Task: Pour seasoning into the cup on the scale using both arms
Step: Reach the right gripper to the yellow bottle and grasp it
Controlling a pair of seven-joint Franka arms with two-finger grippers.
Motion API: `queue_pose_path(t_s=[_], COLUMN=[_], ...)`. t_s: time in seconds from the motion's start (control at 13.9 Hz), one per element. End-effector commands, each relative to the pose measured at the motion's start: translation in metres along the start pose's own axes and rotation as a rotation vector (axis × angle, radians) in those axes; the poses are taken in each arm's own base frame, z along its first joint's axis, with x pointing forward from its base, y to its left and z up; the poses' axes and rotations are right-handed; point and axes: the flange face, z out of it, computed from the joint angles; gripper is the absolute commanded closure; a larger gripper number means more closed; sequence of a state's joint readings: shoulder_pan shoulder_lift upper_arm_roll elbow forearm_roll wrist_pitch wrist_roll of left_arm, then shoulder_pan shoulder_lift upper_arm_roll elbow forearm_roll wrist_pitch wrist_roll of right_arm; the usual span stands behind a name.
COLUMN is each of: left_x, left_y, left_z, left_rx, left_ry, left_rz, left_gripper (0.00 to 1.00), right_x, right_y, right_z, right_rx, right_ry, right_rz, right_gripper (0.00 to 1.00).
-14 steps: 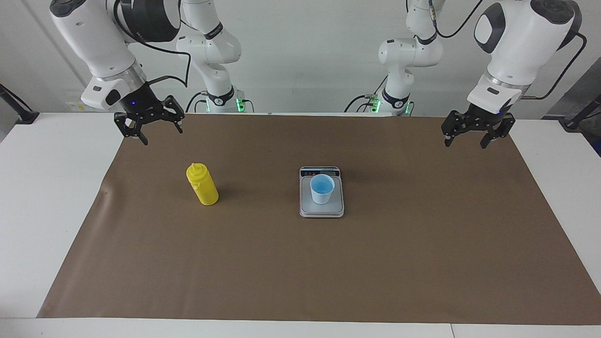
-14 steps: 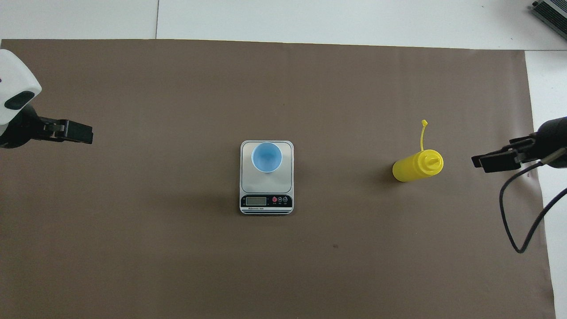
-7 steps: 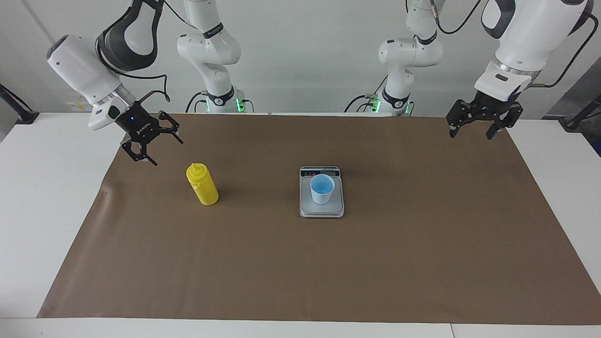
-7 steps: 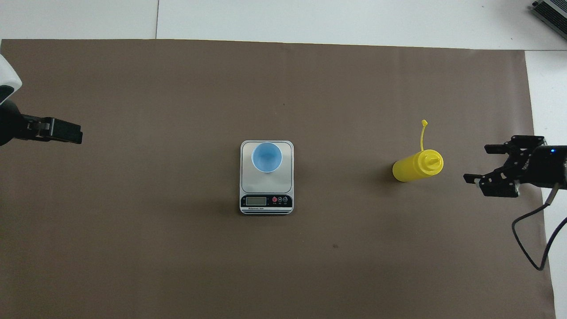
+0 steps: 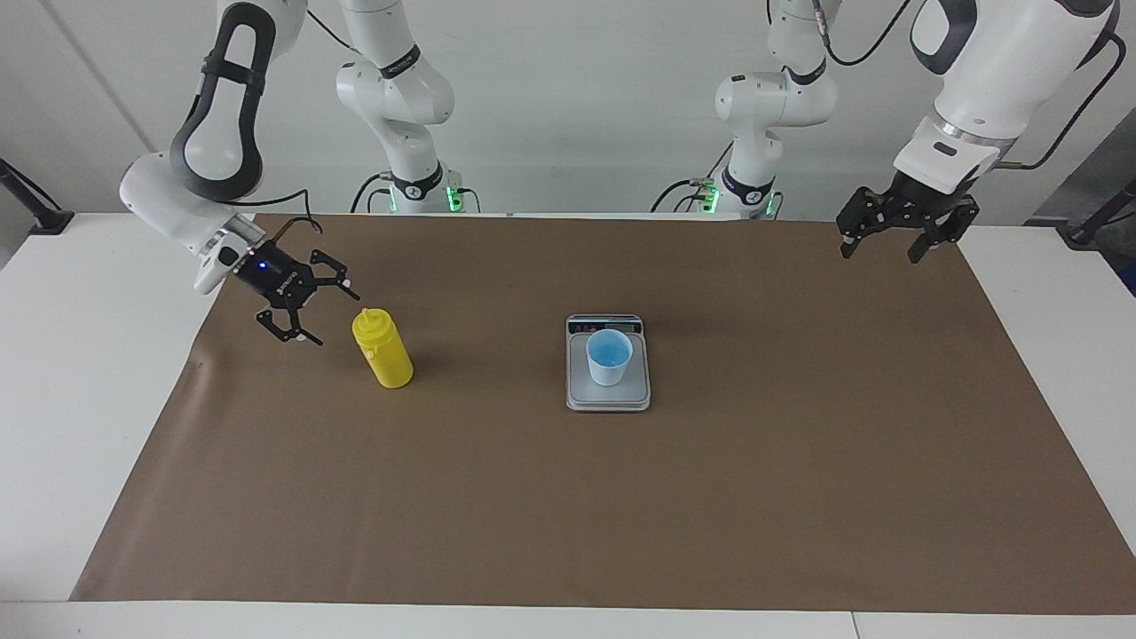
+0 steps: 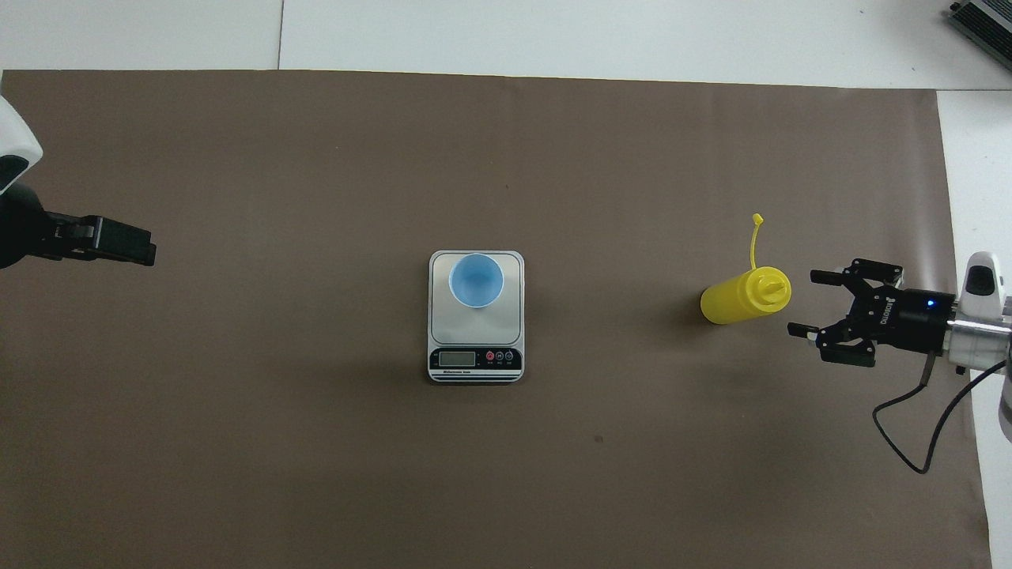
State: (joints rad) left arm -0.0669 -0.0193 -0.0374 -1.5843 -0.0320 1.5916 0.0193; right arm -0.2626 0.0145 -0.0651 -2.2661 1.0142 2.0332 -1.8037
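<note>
White table (image 5: 53, 373) w/ a brown paper mat (image 5: 621, 497) over most of it, plain white wall at the robots' end. We also see two smaller white arms (image 5: 395, 98) w/ green lights at their bases by that wall.

Mid-mat sits the scale (image 5: 609, 390), display strip on the edge nearer the robots. The cup (image 5: 609, 357) stands upright on its weighing plate, toward the plate's edge farther from the robots per the overhead view (image 6: 476, 280). The cup's inside is bright blue.

The seasoning (image 5: 382, 349), a yellow squeeze bottle, stands on the mat well apart from the scale, toward the right arm's end of the table. Its tethered cap hangs off the nozzle and trails away from the robots in the overhead view (image 6: 755, 237).

Right gripper (image 5: 324, 312) is low over the mat just beside the bottle, on the side away from the scale, pointing sideways at it. Its fingers are spread, nothing between them, not touching the bottle. Overhead view agrees (image 6: 810, 304): a gap btwn tips and bottle.

Left gripper (image 5: 879, 248) hangs in the air over the mat's edge at the left arm's end, about as far from the robots as the cup, pointing down. Released too, fingers apart, holding nothing. The arm waits there.
</note>
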Motion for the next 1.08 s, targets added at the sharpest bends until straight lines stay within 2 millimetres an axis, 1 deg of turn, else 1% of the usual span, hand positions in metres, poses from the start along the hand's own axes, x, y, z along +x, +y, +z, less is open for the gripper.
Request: queue_pose_path(t_s=[0.0, 0.14, 0.22, 0.29, 0.5, 0.58, 0.65, 0.79, 0.94, 1.01], left_x=[-0.001, -0.002, -0.003, -0.004, -0.005, -0.005, -0.006, -0.006, -0.006, -0.006], left_y=[-0.003, -0.004, -0.003, -0.003, -0.004, -0.003, -0.003, -0.004, -0.004, -0.004], left_z=[-0.021, -0.015, -0.015, -0.012, -0.010, -0.010, -0.010, -0.010, -0.010, -0.010], left_rx=[-0.001, 0.008, 0.007, 0.007, 0.007, 0.007, 0.006, 0.008, 0.008, 0.007], left_ry=[0.010, 0.009, 0.009, 0.001, -0.002, -0.007, -0.008, -0.008, -0.008, -0.008], left_rz=[0.007, 0.011, 0.003, 0.002, 0.000, 0.001, 0.001, 0.000, 0.000, 0.000], left_gripper=[0.00, 0.00, 0.00, 0.00, 0.00, 0.00, 0.00, 0.00, 0.00, 0.00], right_x=[-0.009, -0.017, -0.022, -0.033, -0.051, -0.048, -0.042, -0.034, -0.033, -0.032], right_y=[0.002, 0.006, 0.009, 0.013, 0.020, 0.018, 0.014, 0.009, 0.008, 0.009], right_z=[0.017, 0.029, 0.041, 0.056, 0.083, 0.093, 0.103, 0.112, 0.114, 0.113], right_rx=[-0.018, -0.018, -0.015, -0.009, -0.011, -0.013, -0.004, 0.001, 0.003, 0.001], right_ry=[0.058, 0.095, 0.127, 0.167, 0.264, 0.287, 0.295, 0.303, 0.305, 0.306], right_rz=[-0.048, -0.070, -0.082, -0.085, -0.081, -0.092, -0.105, -0.107, -0.111, -0.115], right_gripper=[0.00, 0.00, 0.00, 0.00, 0.00, 0.00, 0.00, 0.00, 0.00, 0.05])
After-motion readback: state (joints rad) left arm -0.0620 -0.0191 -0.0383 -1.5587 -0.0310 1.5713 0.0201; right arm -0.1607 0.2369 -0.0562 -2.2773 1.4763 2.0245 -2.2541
